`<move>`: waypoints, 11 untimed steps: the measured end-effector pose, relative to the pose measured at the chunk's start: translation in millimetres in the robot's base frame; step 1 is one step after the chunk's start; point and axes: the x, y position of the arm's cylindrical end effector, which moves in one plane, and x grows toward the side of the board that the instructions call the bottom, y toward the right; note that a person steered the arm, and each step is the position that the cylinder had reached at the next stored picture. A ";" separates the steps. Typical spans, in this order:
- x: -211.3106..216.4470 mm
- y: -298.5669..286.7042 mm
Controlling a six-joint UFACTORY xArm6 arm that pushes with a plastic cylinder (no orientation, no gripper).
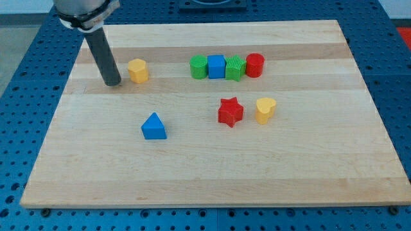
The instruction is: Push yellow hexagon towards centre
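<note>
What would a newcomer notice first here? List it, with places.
The dark rod ending in my tip stands at the view's upper left, just left of the yellow hexagon. A tight row of green, blue, green and red blocks lines the top centre.

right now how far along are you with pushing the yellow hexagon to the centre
Done: my tip stands just to the view's left of the yellow hexagon block, lined up to push toward the view's right. In hand: a small gap seems to remain, so contact is uncertain. Left: the whole push; the hexagon sits in the wooden board's upper left, far from the centre, which lies near the red star block.
</note>
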 end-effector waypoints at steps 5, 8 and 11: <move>-22.5 30.2; -22.5 62.3; -24.1 69.6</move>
